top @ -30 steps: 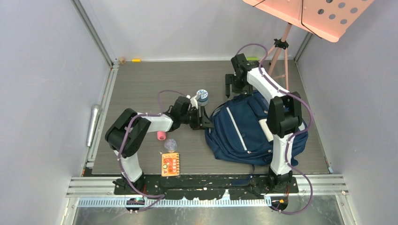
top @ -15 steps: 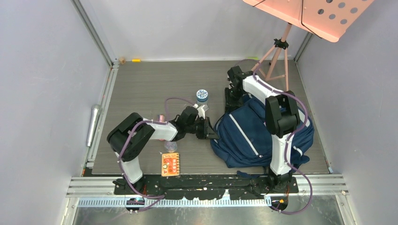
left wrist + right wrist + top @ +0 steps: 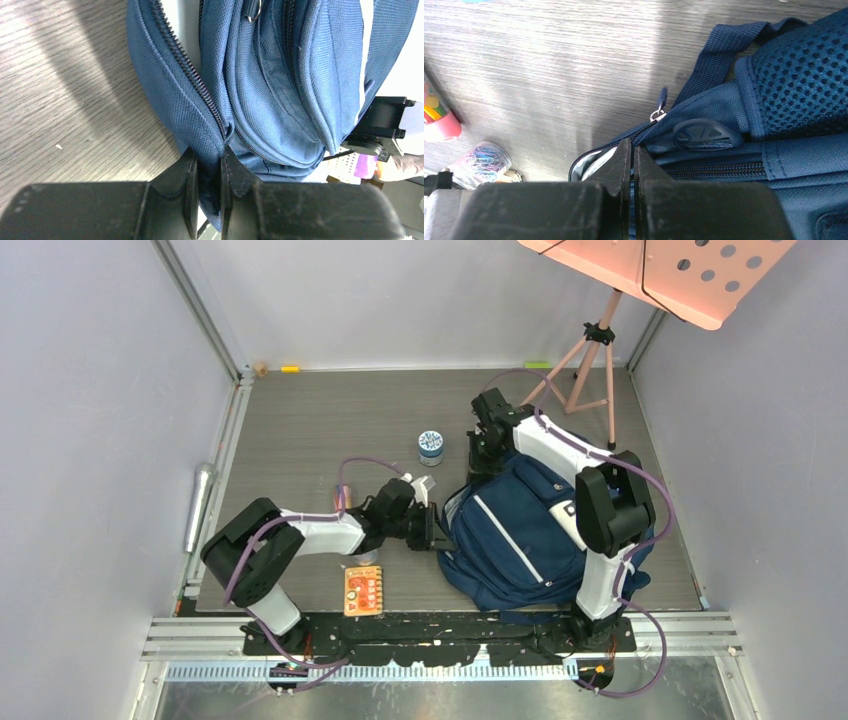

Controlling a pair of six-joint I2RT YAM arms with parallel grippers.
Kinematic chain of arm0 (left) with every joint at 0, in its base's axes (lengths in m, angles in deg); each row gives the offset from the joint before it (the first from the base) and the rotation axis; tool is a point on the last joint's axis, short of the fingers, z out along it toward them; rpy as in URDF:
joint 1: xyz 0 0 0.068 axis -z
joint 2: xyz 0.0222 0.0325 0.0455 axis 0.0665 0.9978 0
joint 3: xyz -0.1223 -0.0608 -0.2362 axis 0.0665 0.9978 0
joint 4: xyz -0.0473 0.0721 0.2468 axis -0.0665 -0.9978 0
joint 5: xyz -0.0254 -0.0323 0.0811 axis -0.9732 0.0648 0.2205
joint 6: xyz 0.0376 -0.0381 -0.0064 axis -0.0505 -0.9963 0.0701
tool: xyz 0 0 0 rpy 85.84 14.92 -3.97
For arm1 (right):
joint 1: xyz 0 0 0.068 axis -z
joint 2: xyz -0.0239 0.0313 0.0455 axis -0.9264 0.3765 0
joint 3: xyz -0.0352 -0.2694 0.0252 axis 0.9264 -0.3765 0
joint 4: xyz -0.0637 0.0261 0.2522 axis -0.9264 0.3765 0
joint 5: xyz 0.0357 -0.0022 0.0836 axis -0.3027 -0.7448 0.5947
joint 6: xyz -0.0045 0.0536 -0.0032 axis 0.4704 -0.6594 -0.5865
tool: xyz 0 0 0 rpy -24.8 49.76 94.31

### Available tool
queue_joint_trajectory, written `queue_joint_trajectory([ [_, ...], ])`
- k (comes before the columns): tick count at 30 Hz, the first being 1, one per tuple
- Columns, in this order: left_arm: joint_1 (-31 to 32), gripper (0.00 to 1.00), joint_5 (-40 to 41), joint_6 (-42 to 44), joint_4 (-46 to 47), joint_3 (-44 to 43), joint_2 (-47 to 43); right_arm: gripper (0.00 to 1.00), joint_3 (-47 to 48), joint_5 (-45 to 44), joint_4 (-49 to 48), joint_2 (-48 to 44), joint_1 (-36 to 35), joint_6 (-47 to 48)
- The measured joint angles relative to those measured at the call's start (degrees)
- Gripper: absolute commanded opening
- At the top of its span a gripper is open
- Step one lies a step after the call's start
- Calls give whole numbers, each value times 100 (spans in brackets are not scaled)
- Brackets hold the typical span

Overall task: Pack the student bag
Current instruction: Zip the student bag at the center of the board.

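Observation:
The student bag, navy with a pale stripe, lies on the grey mat right of centre. My left gripper is at its left edge. In the left wrist view those jaws are shut on a fold of the blue fabric beside the zip. My right gripper is at the bag's far edge. In the right wrist view it is shut on the rim of the bag at the zip opening, where pale lining shows. A zip pull sticks out just beyond it.
A blue-lidded jar stands just left of the right gripper. An orange card lies near the front edge. A clear pot of paper clips and a red tub sit near the left arm. A pink music stand rises at back right.
Both grippers have closed on the bag's edges. The left arm swung nearer the front, the right gripper came down onto the far rim, and the bag shifted slightly.

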Motion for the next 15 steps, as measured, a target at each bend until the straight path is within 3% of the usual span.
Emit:
queue_joint_trajectory([
  [15,33,0,15,-24,-348,116,-232,0,-181,-802,-546,-114,-890,175],
])
